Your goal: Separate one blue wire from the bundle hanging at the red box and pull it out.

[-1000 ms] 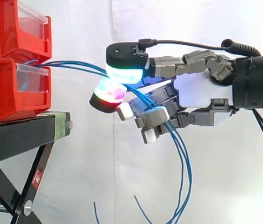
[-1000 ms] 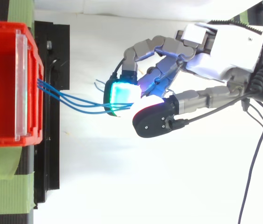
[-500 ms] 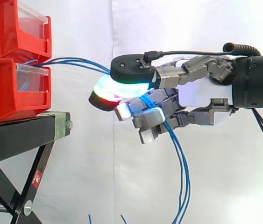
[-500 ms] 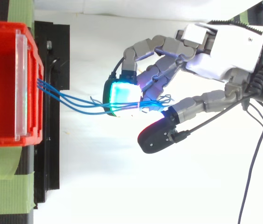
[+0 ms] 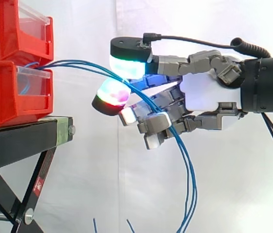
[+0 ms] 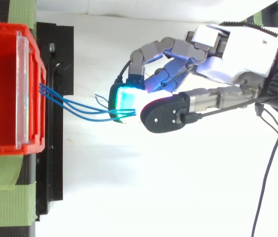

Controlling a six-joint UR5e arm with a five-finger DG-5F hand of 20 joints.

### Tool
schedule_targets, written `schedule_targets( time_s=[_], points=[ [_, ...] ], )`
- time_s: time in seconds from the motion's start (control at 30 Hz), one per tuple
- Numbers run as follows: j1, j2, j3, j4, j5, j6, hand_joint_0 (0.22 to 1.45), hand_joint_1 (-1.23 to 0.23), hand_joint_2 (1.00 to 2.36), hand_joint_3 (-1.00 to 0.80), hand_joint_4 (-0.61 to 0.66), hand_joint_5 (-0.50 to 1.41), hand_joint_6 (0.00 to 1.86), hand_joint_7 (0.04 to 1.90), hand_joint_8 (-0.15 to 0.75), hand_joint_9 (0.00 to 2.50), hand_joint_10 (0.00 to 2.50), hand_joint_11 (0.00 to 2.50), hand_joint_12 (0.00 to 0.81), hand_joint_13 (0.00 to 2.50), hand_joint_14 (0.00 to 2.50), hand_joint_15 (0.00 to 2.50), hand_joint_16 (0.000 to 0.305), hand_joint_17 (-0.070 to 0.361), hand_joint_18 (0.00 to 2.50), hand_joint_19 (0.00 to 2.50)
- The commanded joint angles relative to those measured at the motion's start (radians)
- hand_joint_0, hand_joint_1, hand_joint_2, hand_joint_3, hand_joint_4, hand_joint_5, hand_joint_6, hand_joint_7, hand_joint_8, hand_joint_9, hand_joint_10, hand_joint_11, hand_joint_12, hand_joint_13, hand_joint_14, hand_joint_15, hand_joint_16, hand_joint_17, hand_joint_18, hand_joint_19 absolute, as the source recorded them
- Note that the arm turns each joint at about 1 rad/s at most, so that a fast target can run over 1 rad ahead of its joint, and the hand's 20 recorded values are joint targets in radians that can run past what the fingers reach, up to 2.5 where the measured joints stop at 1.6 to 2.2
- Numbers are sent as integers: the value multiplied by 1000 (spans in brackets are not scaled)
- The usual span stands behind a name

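From where I stand, the hand [image 5: 204,94] is curled round the wires [image 5: 71,62], and round several of them rather than one. The blue strands leave the front of the lower box [image 5: 10,97] at the hand's 9 o'clock and arch across the gap. They slip between the glowing pads [image 5: 129,65] and through the bent fingers, then drop toward 6 o'clock in a long loop. That is the worry. I judge no single wire is separated yet, so a pull toward 3 o'clock would likely drag the whole bundle out together. In the side view the top pad sits a little above the strands rather than pressing them flat. The hold looks loose, and the wires may simply slide through the fingers. The strands also cross inside the hand, where a snag could jerk a neighbour along or kink one. As far as I can see, the box rests unclamped on the bench [image 5: 20,138]. If the wires bind inside it, a hard tug might shift it toward the edge.
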Motion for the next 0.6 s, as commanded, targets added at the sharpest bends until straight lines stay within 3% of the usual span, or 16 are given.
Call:
schedule_targets(
  time_s=[0.0, 0.27, 0.4, 0.57],
  points=[
    [0, 0, 0, 0, 0, 0, 607, -488, 1018, -291, 216, -230, 821, 1104, 352, 896, 22, 988, 334, 1217, 10, 1628, 51, 114, 735, 1058],
    [0, 0, -2, -5, 0, 0, 629, -618, 1025, -185, 215, -229, 831, 1081, 354, 922, 20, 1023, 326, 1240, 10, 1631, 50, 113, 744, 1053],
    [0, 0, -2, -3, 0, 0, 631, -694, 1022, -253, 219, -228, 835, 1081, 357, 932, 21, 1024, 328, 1249, 11, 1638, 50, 113, 757, 1049],
    [0, 0, 0, -5, 0, 0, 580, -629, 1011, -379, 227, -228, 835, 1079, 361, 933, 21, 1016, 335, 1257, 10, 1639, 51, 114, 753, 1047]
  ],
)
